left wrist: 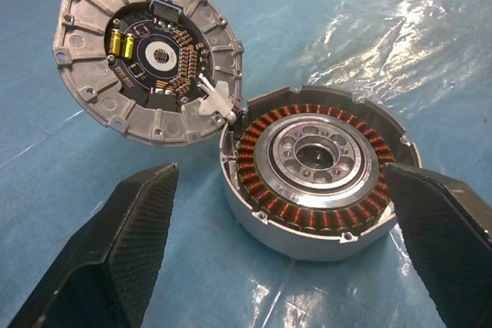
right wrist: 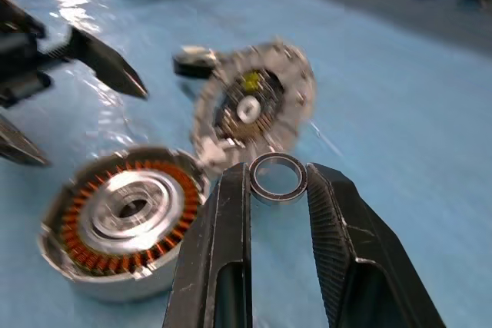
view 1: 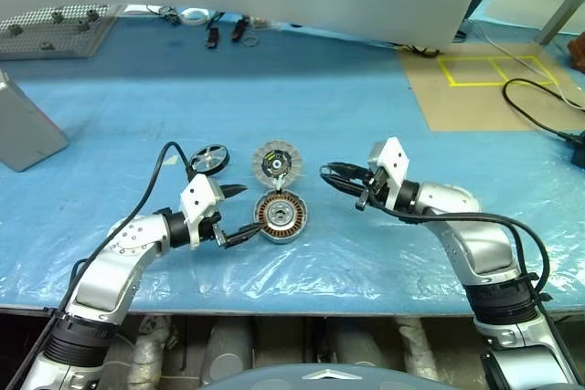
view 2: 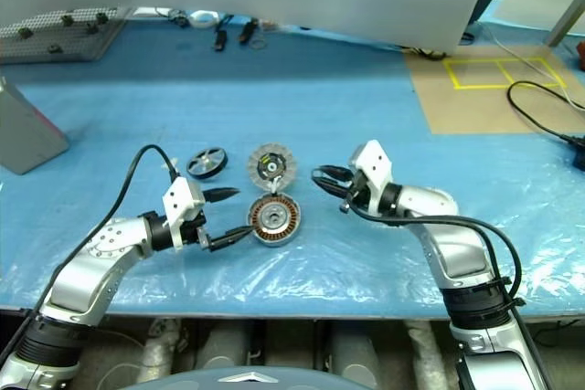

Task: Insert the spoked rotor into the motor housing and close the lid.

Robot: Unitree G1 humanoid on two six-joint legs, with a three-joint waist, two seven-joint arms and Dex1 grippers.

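On blue sheet, motor housing (view 1: 280, 215) sat between wide-apart left gripper (view 1: 240, 212) fingers, right gripper (right wrist: 278, 190) clamped small metal ring (right wrist: 278, 177), lid (view 1: 276, 163) propped open.

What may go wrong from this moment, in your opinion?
The right gripper pinches a small metal ring only at its edge, so it might slip out. The lid is hinged open beside the motor housing; a bump could swing it shut before the spoked rotor, apart on the sheet, goes in.

Lid (view 1: 276, 163) behind motor housing (view 1: 280, 216), spoked rotor (view 1: 209, 159) left of lid
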